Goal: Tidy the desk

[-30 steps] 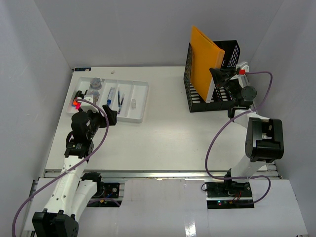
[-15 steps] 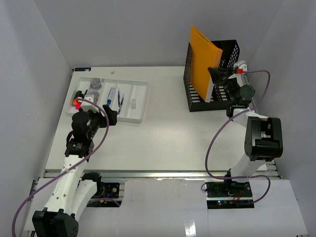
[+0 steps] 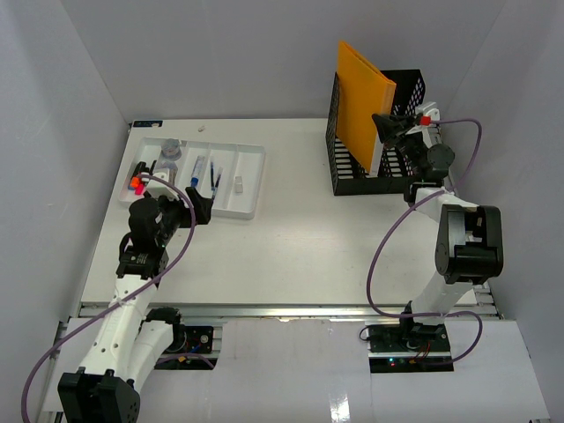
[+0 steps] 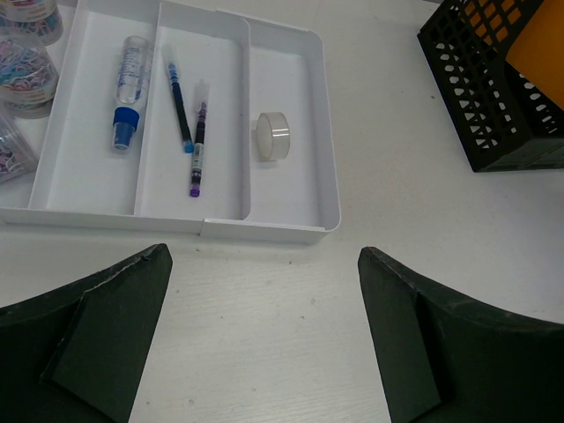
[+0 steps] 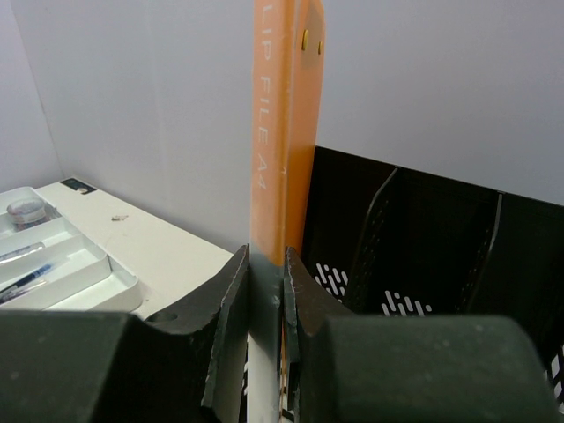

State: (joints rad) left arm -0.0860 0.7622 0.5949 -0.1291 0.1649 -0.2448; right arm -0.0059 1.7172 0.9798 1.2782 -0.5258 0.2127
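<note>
Item one, nearest, at about seven o'clock on the desk (image 3: 300,238): the left gripper (image 4: 264,339), carried with its jaws spread fully and nothing between them, pointed at the white tray (image 4: 295,189) just ahead, presumably parked ready for a pick. The desk itself is recorded as the broad white top filling the middle of the overhead view, bare across its centre. Item two, at ten o'clock: the tray, divided into long compartments. In the right one a clear tape roll (image 4: 272,136) is lodged alone; in the middle one a blue pen (image 4: 178,101) and a purple pen (image 4: 197,145) are laid lengthwise, nearly parallel; in the next one left a small bottle with a blue cap (image 4: 128,84) is laid flat. At the tray's left end, round tubs (image 4: 26,62) of what appear to be coloured clips are stacked. Item three, farthest, at one o'clock: a black mesh file rack (image 3: 361,183), in which an orange clip file (image 3: 359,97) is stood on edge, leaning slightly left. The file is pinched on its near edge by the right gripper (image 5: 264,308), jaws narrowed onto it, judged to be steadying it upright in a slot; whether its lower edge is seated cannot be told.
</note>
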